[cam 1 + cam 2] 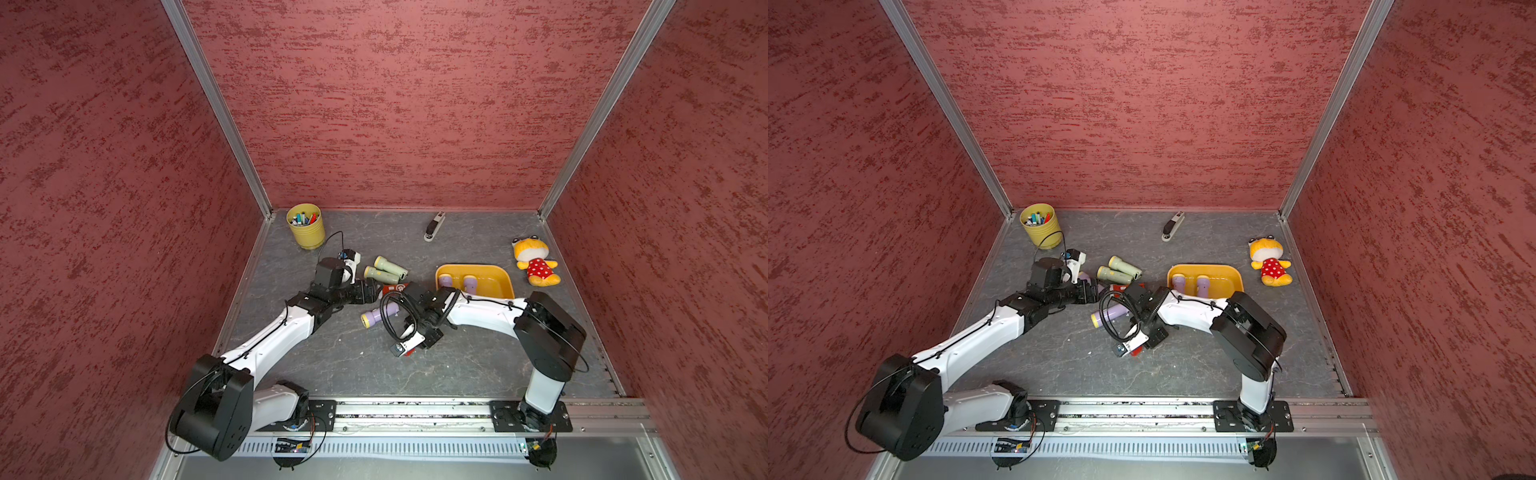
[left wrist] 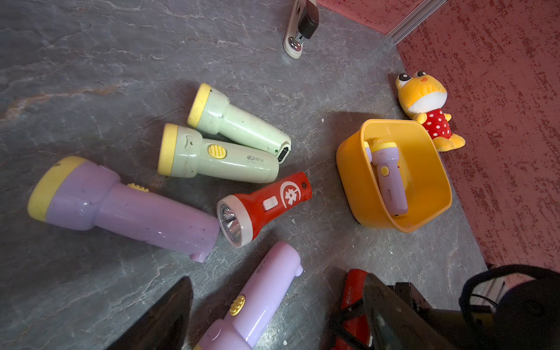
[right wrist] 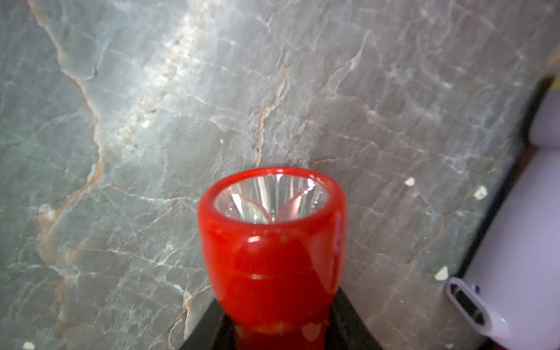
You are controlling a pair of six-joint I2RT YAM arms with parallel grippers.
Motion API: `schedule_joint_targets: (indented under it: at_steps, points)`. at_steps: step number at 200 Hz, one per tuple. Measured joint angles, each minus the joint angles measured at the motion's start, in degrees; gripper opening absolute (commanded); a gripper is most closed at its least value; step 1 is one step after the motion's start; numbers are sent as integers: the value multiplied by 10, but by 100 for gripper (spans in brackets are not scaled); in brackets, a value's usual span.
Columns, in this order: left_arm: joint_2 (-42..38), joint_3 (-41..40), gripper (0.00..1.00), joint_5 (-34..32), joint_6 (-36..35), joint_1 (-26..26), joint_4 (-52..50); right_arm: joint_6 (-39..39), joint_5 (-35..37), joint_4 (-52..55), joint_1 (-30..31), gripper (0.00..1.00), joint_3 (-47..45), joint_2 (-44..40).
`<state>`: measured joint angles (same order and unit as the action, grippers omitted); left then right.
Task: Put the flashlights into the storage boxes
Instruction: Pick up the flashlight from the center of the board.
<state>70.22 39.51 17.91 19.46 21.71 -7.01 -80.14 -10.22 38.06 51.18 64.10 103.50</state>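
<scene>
Right wrist view: short red plastic torch with clear lens [image 3: 272, 257] sits between right gripper [image 3: 275, 321] jaws, clamped on handle, head jutting forward; whether lifted off grey marbled tabletop [image 3: 151, 121] unclear. Left gripper [image 1: 371, 291] jaws wide apart, empty, over loose torches [image 2: 218, 157]. Shallow orange-yellow plastic tub [image 1: 473, 266] holds two lilac torches [image 1: 445, 281]. Judgement: lift straight up first, another lilac torch [image 3: 515, 242] lies just beside; keep head level, it may droop; lower into free half of tub, parallel to pair, then release.

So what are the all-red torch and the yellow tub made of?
The red torch looks like glossy moulded plastic, given sharp highlights; its lens is clear, glass or plastic. The yellow tub is likely smooth plastic, with a soft even sheen.
</scene>
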Motion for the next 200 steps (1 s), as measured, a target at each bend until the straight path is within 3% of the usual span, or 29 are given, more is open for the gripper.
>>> schedule_joint_targets:
  at_steps: [108, 200]
  points:
    - [22, 20, 88, 0, -4, 22, 11, 125, -24, -76, -7, 34, -2, -50]
    - [38, 43, 88, -6, -13, 34, 21, 302, -80, -204, -60, 35, -58, -106]
